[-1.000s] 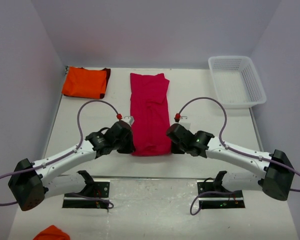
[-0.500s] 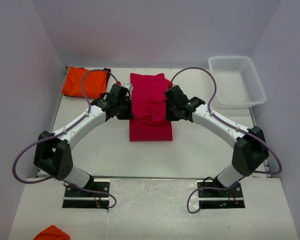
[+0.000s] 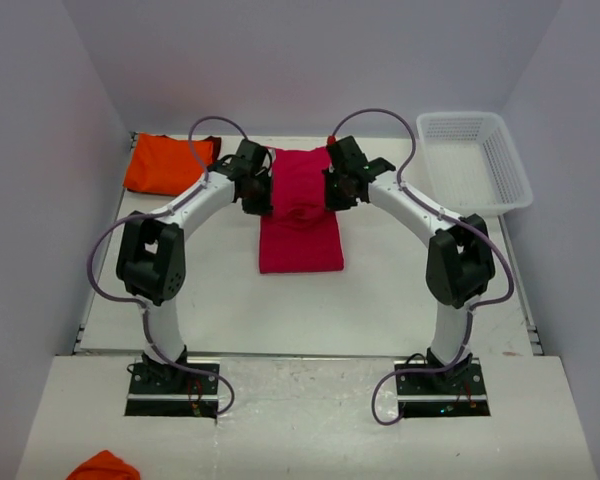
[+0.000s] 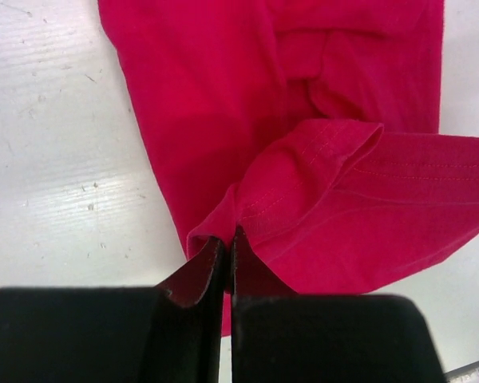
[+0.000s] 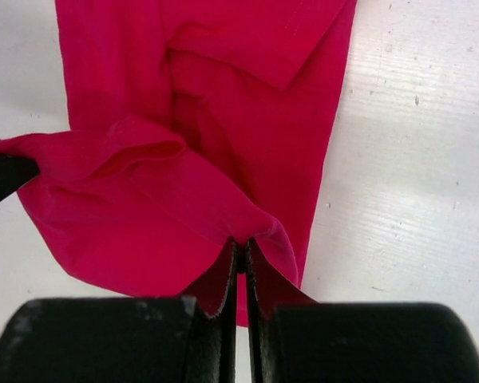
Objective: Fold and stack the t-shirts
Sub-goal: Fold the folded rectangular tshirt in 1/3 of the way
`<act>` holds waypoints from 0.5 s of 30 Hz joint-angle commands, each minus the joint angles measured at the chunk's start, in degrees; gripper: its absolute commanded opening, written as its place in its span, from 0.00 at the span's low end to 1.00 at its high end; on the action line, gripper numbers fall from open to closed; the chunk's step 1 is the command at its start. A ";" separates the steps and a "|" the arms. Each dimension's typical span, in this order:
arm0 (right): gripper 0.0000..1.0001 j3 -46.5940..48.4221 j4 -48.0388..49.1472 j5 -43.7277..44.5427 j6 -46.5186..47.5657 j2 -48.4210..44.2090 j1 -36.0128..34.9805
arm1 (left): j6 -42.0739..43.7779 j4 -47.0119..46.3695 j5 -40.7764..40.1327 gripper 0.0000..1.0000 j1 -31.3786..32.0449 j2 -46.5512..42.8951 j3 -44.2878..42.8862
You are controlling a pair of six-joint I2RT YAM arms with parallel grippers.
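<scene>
Overhead, left claw point(image 3: 264, 196) hides corner of crimson t-shirt point(image 3: 300, 240)

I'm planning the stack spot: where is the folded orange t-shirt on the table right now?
In the top view, the orange t-shirt lies at the far left corner of the table, left of the crimson-pink t-shirt and not touching it.

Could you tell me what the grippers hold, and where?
The crimson-pink t-shirt: the left gripper pinches its lifted hem's left corner, the right gripper the right corner.
</scene>
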State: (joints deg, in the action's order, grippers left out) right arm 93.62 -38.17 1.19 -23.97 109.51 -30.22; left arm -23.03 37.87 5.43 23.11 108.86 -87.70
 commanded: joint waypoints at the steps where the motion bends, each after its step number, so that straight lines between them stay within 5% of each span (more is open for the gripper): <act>1: 0.00 4.02 -1.02 -3.64 2.34 2.28 1.47 | 2.11 1.95 0.37 0.00 -0.53 2.84 -3.96; 15: 0.00 13.07 -1.11 -8.66 5.42 13.96 5.96 | 3.51 -2.35 -4.28 0.00 -2.19 12.69 -10.21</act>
State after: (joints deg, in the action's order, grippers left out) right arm 103.26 -39.40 -4.99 -20.86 121.43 -25.26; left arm -22.33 38.24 3.53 21.52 121.36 -95.07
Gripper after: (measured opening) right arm 0.014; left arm 0.009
